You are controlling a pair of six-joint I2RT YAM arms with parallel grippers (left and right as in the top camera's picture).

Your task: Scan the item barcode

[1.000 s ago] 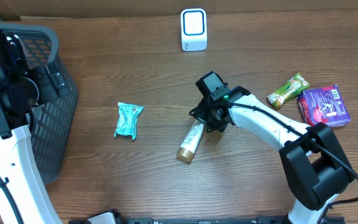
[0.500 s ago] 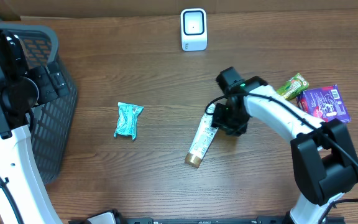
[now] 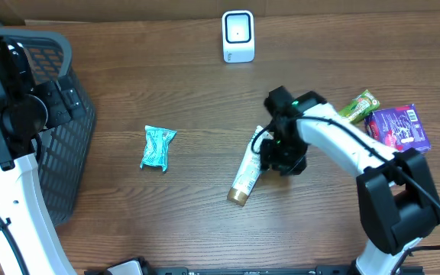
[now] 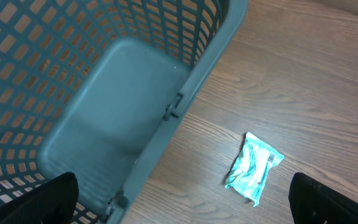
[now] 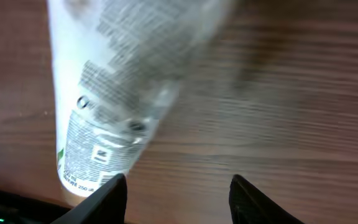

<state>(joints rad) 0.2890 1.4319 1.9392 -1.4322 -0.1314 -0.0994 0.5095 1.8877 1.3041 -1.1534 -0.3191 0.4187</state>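
Just beside the right pincer (image 3: 279,159), on its left, the tube (image 3: 246,176) lies flat on the tabletop (image 3: 166,221). Its gold cap points toward the robot and away from the pincer. A second ago this pincer was clamped shut on the tube's flat end. Now its jaws stand apart with bare wood between them, so the tube has been let go.

The tube also lies a little farther to the robot's right than it did then, at much the same slant. In the wrist view the tube (image 5: 107,93) runs off past the pincer's left finger (image 5: 112,198). I cannot tell whether the two touch. Fine print faces up there, but no barcode can be made out.

The left pincer (image 4: 185,208) hangs wide open and empty over the rim of the basket (image 4: 104,143), with a teal packet (image 4: 253,169) lying beyond it.

For the task this reads as a nudge and release, not a scan. The white scanner (image 3: 237,36) stands well apart, across the tabletop beyond the right pincer, and nothing is being shown to it. The tube probably needs a fresh grasp, likely one that leaves its code uncovered, before it can be carried over.
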